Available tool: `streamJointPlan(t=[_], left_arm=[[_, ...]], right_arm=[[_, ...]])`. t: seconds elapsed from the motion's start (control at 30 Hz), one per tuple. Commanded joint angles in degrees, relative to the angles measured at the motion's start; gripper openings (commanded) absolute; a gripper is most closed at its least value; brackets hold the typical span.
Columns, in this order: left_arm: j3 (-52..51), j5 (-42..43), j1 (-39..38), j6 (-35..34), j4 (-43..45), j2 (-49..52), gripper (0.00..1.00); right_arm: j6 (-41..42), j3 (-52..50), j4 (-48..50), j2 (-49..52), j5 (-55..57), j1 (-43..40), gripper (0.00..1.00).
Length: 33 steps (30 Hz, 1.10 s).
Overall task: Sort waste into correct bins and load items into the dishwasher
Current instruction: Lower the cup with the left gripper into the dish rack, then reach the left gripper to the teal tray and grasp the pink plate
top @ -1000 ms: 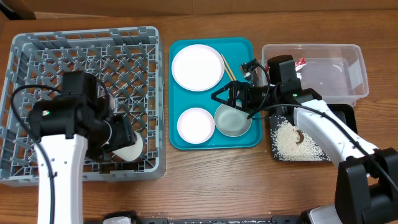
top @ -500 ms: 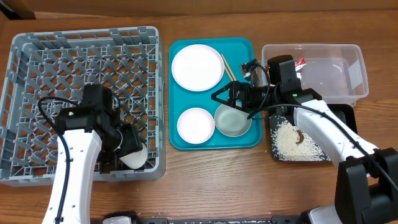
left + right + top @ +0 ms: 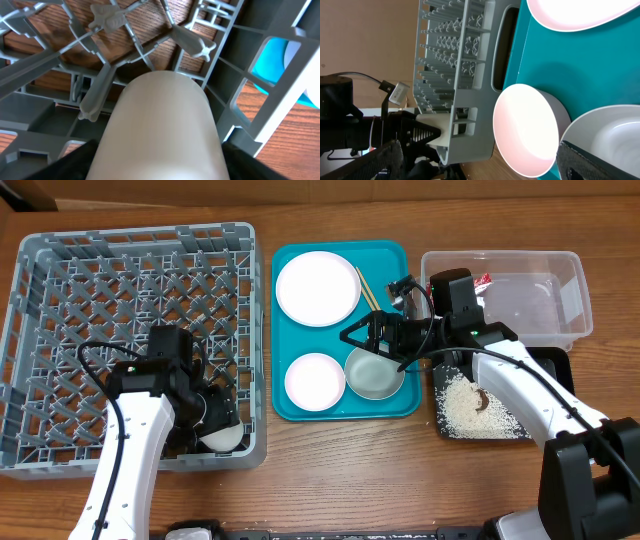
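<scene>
Inspection, largest item first

1. Rack: sits at the table's left. Your left gripper is inside its near right corner.
2. Teal tray: lies just right of the rack and carries the plate, two bowls and the chopsticks.
3. Tub: stands at the far right. A red-and-white wrapper shows at its left wall.
4. Black tray: lies in front of the tub, with rice and a brown bit on it.
5. Plate: lies flat on the teal tray's far half.
6. Bowls: the white one stands upright on the tray's near left. The grey-looking one is just right of it, under your right gripper. That gripper's fingers are spread wide and hold nothing.
7. Cup: lies in the rack's near right corner, between the left fingers. In the left wrist view its long axis runs straight away from the camera toward the lattice floor. You cannot tell whether those fingers are pinching it or merely flanking it.
8. Chopsticks: lie right of the plate, their long axis slanting from far-left to near-right
</scene>
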Motion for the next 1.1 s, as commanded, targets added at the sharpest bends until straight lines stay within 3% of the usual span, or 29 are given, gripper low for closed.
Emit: streamJointPlan(t=[0.0,0.27,0.47,0.67,0.87,1.07], left_arm=[[-0.46,-0.66,-0.44,-0.44,0.24,0.22,0.82],[0.2,-0.07,-0.46,-2.12,0.9,0.2,0.86],[9.44,2.23,-0.5,-2.12,-2.91,0.17,0.82],[21.64,1.92,-4.55,1.18,-5.18,0.09,0.82],[21.84,-0.61,-15.04,6.21,3.15,1.64,0.89],[21.79,-1.25,-22.77,10.84,11.32,11.21,0.9]], right_arm=[[-0.59,-0.2,0.28,0.15,-0.02,0.26,1.0],[-0.59,-0.2,0.31,0.15,-0.02,0.26,1.0],[-0.37,1.27,-1.4,-2.84,0.22,-0.24,1.0],[-0.61,5.79,-17.55,-13.2,17.92,-0.33,1.0],[-0.55,6.62,-31.58,-25.53,31.93,-3.78,1.0],[-0.59,6.62,-41.4,-34.71,38.6,-6.99,1.0]])
